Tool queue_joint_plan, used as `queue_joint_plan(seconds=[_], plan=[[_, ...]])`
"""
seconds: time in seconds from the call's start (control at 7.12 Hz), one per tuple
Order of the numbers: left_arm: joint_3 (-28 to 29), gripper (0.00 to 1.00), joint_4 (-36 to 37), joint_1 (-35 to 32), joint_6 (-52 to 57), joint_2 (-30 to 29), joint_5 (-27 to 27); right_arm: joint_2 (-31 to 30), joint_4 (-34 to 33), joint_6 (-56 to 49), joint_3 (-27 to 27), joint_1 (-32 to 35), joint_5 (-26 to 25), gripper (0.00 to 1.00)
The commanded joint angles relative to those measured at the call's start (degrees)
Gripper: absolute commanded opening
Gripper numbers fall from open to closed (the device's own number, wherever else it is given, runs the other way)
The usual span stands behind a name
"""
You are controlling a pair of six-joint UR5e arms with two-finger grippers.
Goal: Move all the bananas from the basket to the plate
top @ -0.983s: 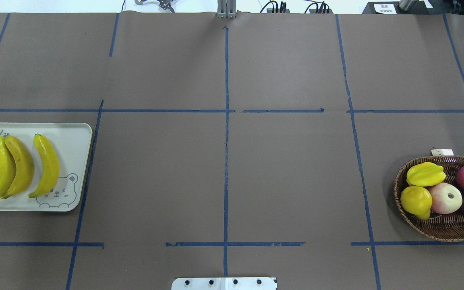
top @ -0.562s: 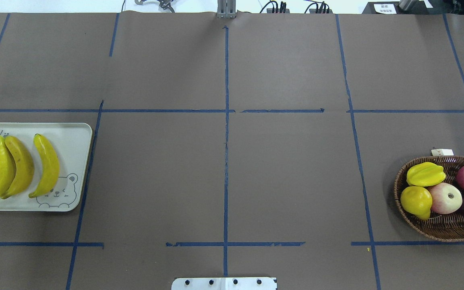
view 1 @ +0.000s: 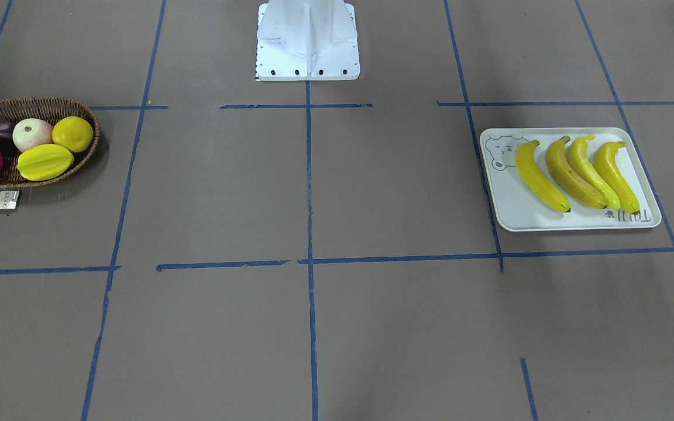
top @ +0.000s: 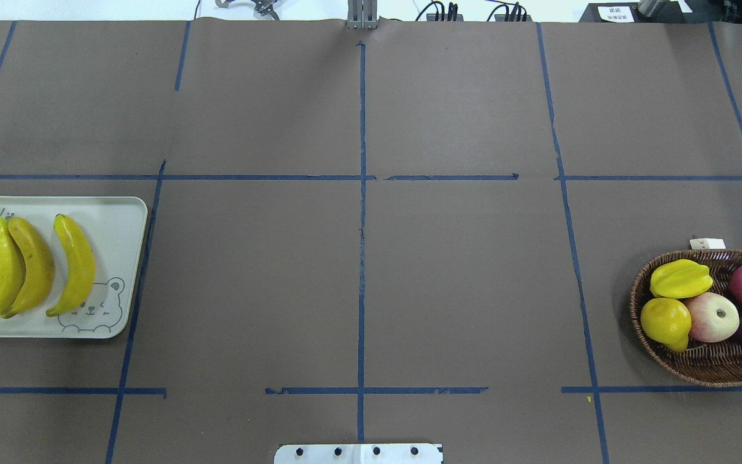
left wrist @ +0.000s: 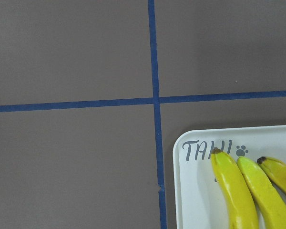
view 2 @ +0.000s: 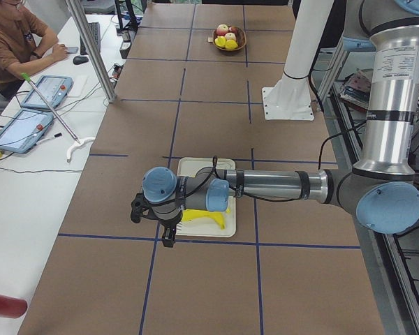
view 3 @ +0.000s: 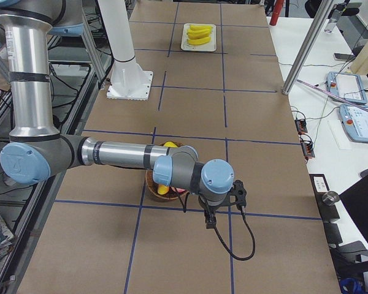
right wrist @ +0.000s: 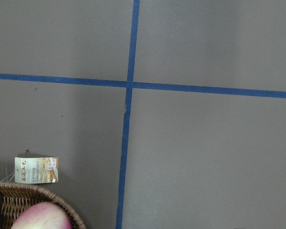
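Note:
Several yellow bananas lie side by side on the pale plate with the bear print. The brown wicker basket holds no banana that I can see. My left gripper hangs over the plate's outer end and shows only in the exterior left view, and it is open. My right gripper hovers beside the basket and shows only in the exterior right view, also open. The left wrist view catches the plate's corner and banana tips.
In the basket sit a starfruit, a round yellow fruit and apples. Its paper tag lies on the table. A white post stands midway along the table's edge. A person sits at a side desk.

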Motion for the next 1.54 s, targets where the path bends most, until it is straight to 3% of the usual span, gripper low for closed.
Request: queue_joint_plan(seconds=[0.0,1.4], plan=[[0.04,1.00,0.00,0.07,-0.09,0.05,0.07,-1.69,-0.06,3.65,2.43,0.06,0.16,1.00],[0.39,1.00,-0.09,0.07,-0.09,-0.39,0.07,-2.39,0.11,3.03,1.55,-0.38,-0.01,1.00]])
